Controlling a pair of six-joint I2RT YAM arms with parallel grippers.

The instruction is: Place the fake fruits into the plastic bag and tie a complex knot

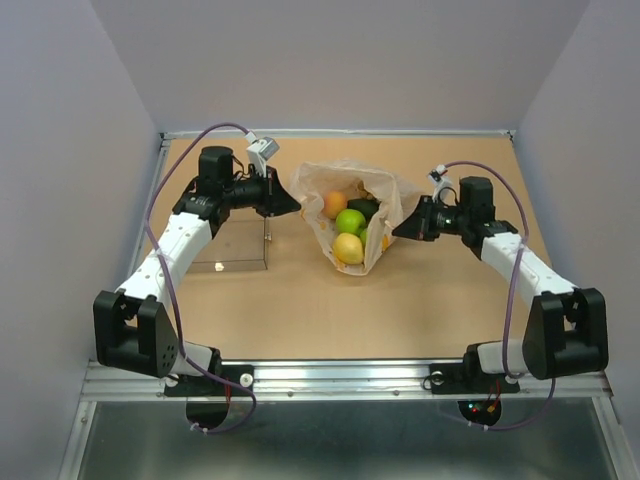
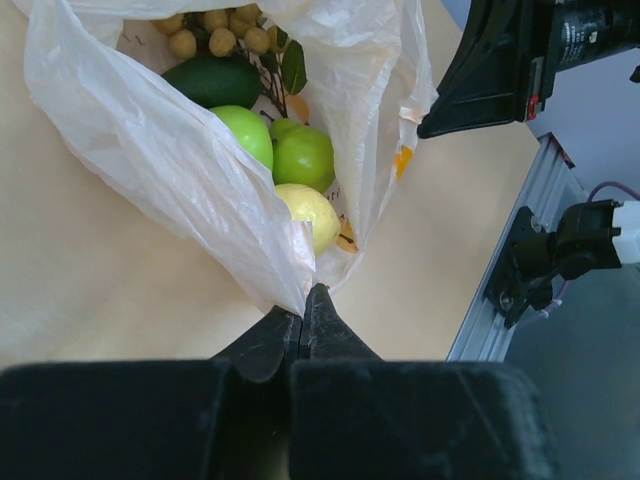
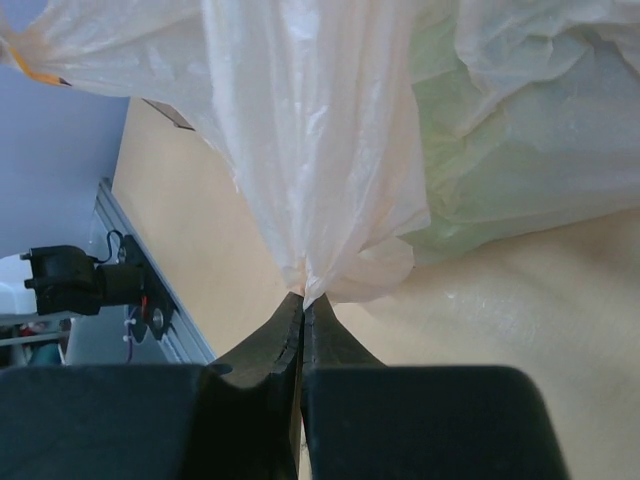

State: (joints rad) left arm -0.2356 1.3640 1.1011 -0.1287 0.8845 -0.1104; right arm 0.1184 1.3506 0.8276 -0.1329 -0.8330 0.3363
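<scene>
The plastic bag (image 1: 322,180) lies open in the middle of the table, thin and whitish. The fake fruits (image 1: 349,222) sit inside it: an orange one, a green one and a yellow one. The left wrist view shows green fruits (image 2: 301,156), a yellow one (image 2: 311,212), a dark green one (image 2: 214,80) and a cluster of small tan pieces (image 2: 215,30) within the bag (image 2: 150,140). My left gripper (image 2: 303,303) is shut on the bag's left rim. My right gripper (image 3: 305,298) is shut on a gathered fold of the bag (image 3: 320,150) at its right side.
A clear rigid tray (image 1: 232,245) stands just left of the bag, under my left arm. The metal rail (image 1: 340,375) runs along the near edge, and grey walls close in the table on three sides. My right arm (image 2: 500,60) shows beyond the bag.
</scene>
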